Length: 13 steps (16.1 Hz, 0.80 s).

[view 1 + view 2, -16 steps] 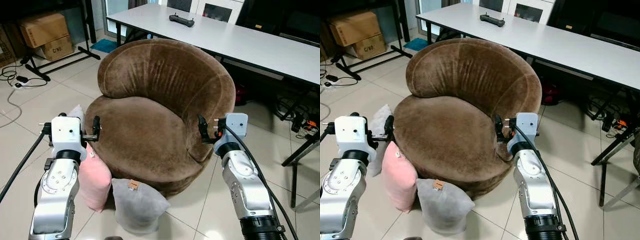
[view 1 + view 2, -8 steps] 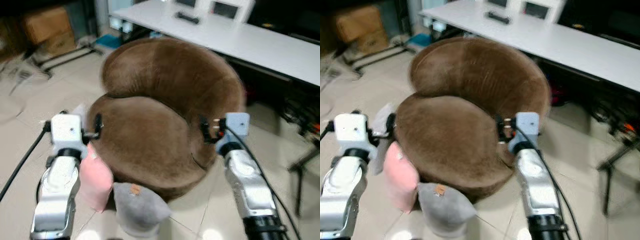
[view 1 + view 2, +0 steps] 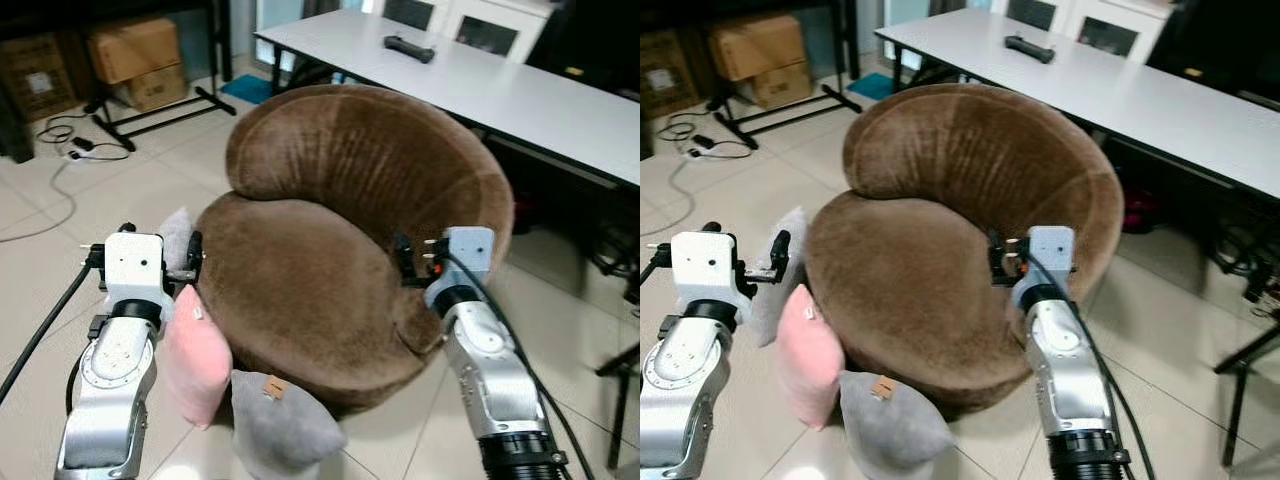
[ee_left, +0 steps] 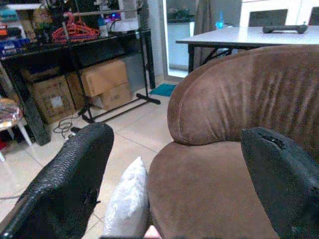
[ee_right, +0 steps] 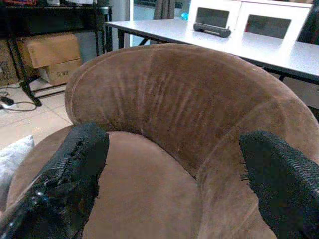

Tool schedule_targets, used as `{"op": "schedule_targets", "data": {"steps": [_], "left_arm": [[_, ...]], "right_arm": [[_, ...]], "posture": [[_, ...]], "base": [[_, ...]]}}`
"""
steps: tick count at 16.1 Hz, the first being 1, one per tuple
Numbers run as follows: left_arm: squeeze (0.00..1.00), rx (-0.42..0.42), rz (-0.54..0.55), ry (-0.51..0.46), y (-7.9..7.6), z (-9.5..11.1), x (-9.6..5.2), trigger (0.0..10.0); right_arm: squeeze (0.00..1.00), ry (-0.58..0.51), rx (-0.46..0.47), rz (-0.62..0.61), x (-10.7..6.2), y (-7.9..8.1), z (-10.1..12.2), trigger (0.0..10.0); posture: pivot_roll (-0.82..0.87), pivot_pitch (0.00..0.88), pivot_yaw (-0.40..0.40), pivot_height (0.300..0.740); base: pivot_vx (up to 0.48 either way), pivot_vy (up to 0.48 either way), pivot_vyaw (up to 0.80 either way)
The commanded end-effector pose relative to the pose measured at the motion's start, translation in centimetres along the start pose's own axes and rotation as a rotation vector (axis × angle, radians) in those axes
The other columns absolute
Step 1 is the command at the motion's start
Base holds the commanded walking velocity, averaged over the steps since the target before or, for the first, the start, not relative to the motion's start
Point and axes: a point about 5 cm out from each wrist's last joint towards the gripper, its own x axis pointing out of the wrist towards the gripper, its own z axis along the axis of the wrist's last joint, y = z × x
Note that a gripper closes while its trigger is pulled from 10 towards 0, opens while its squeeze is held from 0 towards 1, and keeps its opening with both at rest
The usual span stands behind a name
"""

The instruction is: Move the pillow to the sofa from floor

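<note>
The left end effector (image 4: 174, 184) is held up just beside the sofa (image 3: 340, 230), at its left edge. Its two black fingers (image 4: 65, 184) are spread wide and hold nothing. The right end effector (image 5: 169, 184) is up at the right side of the sofa, over the seat edge. Its fingers (image 5: 70, 179) are spread wide too, with nothing between them.

The sofa is round, brown and soft, with a curved back. Three pillows lie on the floor (image 3: 60, 260) against the sofa's front left side. The pink pillow (image 3: 195, 355) stands on its edge, touching the sofa, just below the left end effector. The grey pillow (image 3: 280, 425) with a small brown tag lies next to it, at the front of the sofa. A pale silver pillow (image 3: 780, 275) leans on the sofa behind the pink one.

Behind the sofa is a long white counter (image 3: 520, 95) with a black controller (image 3: 410, 47) on it. Well to the left of the sofa, cardboard boxes (image 3: 135, 60) sit under a black rack (image 3: 160, 105), and cables (image 3: 60, 150) lie on the floor near them.
</note>
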Motion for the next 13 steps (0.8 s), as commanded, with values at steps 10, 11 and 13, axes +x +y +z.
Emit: {"op": "schedule_targets", "data": {"steps": [10,11,13], "left_arm": [[0.0,0.005,0.003,-0.013,0.25,-0.26,-0.51,10.0],[0.0,-0.004,0.008,-0.012,0.2,-0.29,-0.56,10.0],[0.0,-0.012,0.009,-0.017,0.05,-0.18,-0.59,10.0]], "right_arm": [[0.0,0.007,0.027,0.006,-0.51,-0.17,-0.26,10.0],[0.0,0.002,0.028,0.012,-0.52,-0.09,-0.2,10.0],[0.0,0.006,0.027,0.016,-0.52,-0.06,-0.22,10.0]], "posture": [[0.16,0.0,-0.102,0.63],[0.16,0.0,-0.104,0.625],[0.16,0.0,-0.104,0.625]], "base": [[0.0,0.0,0.0],[0.0,0.0,0.0],[0.0,0.0,0.0]]}}
